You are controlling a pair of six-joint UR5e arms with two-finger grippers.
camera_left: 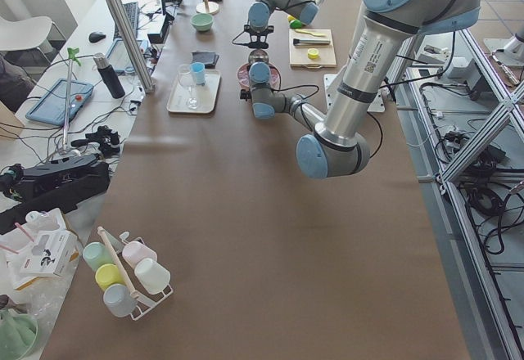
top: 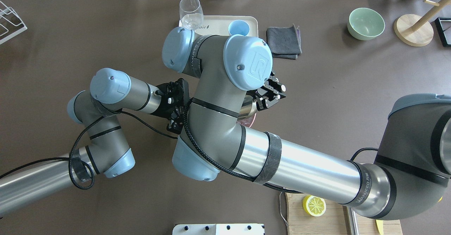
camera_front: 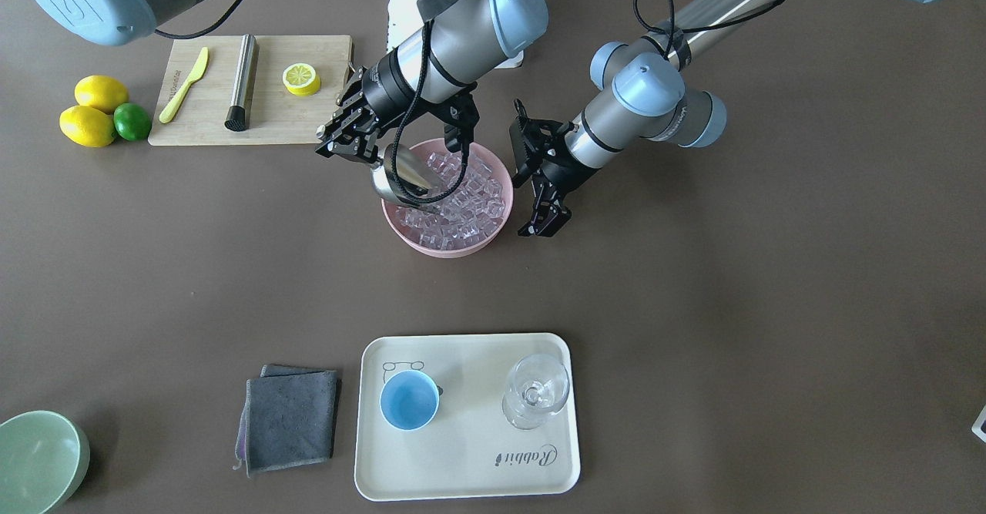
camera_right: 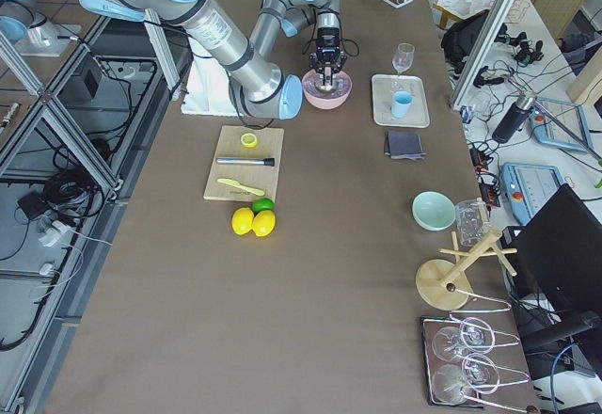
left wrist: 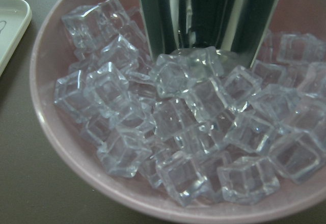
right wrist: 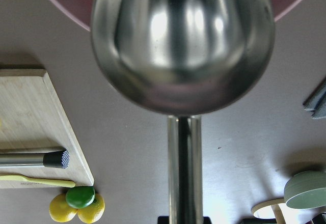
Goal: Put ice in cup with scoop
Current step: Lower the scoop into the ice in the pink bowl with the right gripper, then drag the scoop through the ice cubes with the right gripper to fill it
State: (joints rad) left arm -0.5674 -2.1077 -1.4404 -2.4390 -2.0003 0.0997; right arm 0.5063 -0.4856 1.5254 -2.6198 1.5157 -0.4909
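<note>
My right gripper [camera_front: 350, 146] is shut on the handle of the silver scoop [camera_front: 402, 177]. The scoop is tilted down, with its front edge pushed into the ice [camera_front: 466, 199] in the pink bowl [camera_front: 449, 251]. In the left wrist view the scoop's trough [left wrist: 209, 15] meets the clear cubes [left wrist: 188, 137]. In the right wrist view I see the scoop's rounded back [right wrist: 181, 51]. My left gripper [camera_front: 544, 223] hangs open and empty just beside the bowl. The light-blue cup [camera_front: 409, 400] stands empty on the cream tray [camera_front: 462, 472], apart from both grippers.
A clear stemmed glass [camera_front: 535, 391] shares the tray. A grey cloth [camera_front: 291, 420] lies beside the tray, and a pale green bowl [camera_front: 38, 460] is near the table edge. A wooden board [camera_front: 300, 121] holds a steel rod [camera_front: 243, 82], a lemon half and a yellow knife.
</note>
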